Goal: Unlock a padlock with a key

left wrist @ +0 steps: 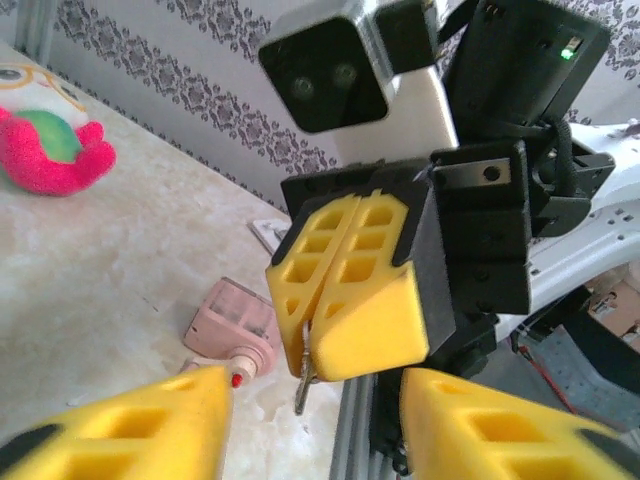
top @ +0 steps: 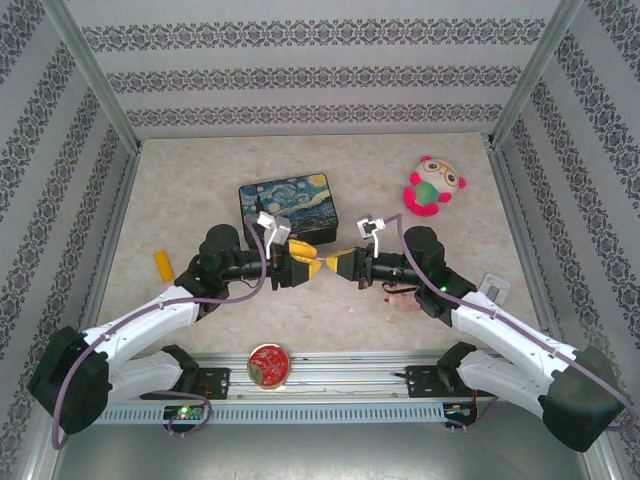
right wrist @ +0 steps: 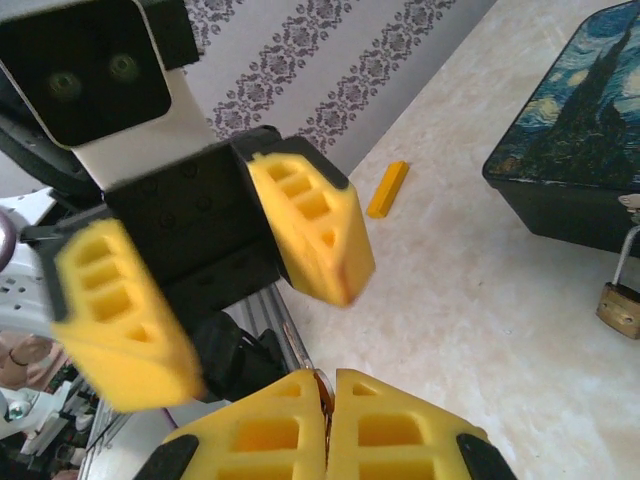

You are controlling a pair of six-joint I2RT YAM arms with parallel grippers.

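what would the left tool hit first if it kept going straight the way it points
The right tool, shut on the key, facing it tip to tip; the gap looks small, though depth is unclear.

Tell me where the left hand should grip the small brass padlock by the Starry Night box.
Likely the small brass padlock's blocky body, pinched from above: its thin silvery shackle runs toward the dark Starry Night box, leaving the body clear of it.

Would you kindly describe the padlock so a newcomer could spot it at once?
Find the Starry Night box on the table. The padlock sits just beside its wall. Unlike the yellow block farther off, it is brass with a thin silvery shackle.
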